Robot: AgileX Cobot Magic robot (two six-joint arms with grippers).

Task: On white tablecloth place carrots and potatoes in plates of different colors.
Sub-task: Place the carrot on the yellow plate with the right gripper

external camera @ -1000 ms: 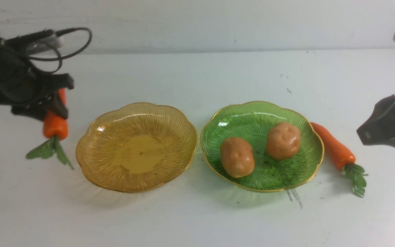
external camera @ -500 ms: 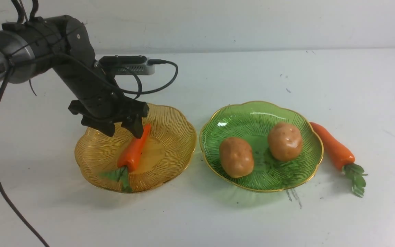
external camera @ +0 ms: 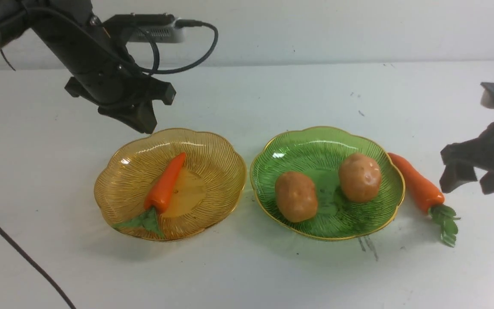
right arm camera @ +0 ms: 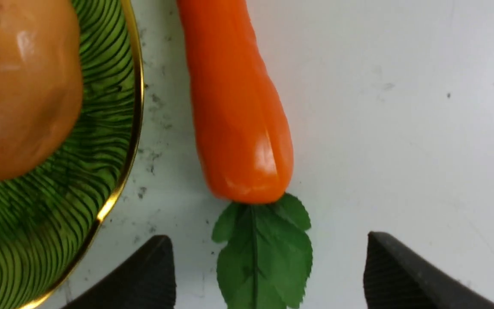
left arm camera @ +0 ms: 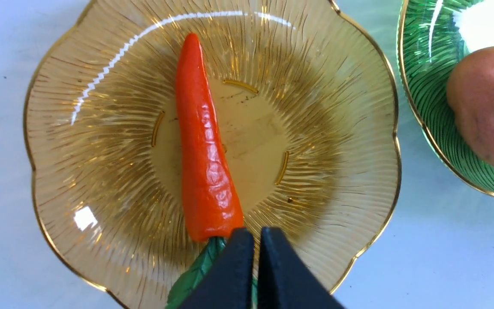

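One carrot [external camera: 165,183] lies in the amber-yellow plate [external camera: 217,146], also in the left wrist view [left arm camera: 202,146] with that plate [left arm camera: 341,128]. My left gripper [external camera: 146,124] is shut and empty, raised above the plate's far-left rim; its fingertips [left arm camera: 247,257] touch. Two potatoes [external camera: 296,196] [external camera: 359,177] sit in the green plate [external camera: 315,141]. The second carrot [external camera: 416,183] lies on the white tablecloth [external camera: 247,274] just right of the green plate. My right gripper [external camera: 465,182] is open above the cloth to its right; in the right wrist view [right arm camera: 268,249] its jaws straddle the leafy top of that carrot [right arm camera: 238,107].
A black cable [external camera: 19,253] trails over the cloth at the front left. The cloth's far edge meets a pale wall [external camera: 315,30]. Dark scuff marks [external camera: 369,246] lie in front of the green plate.
My left gripper carried the carrot from the left over the amber plate, let it go there, then rose back and shut. My right gripper moved in beside the second carrot.
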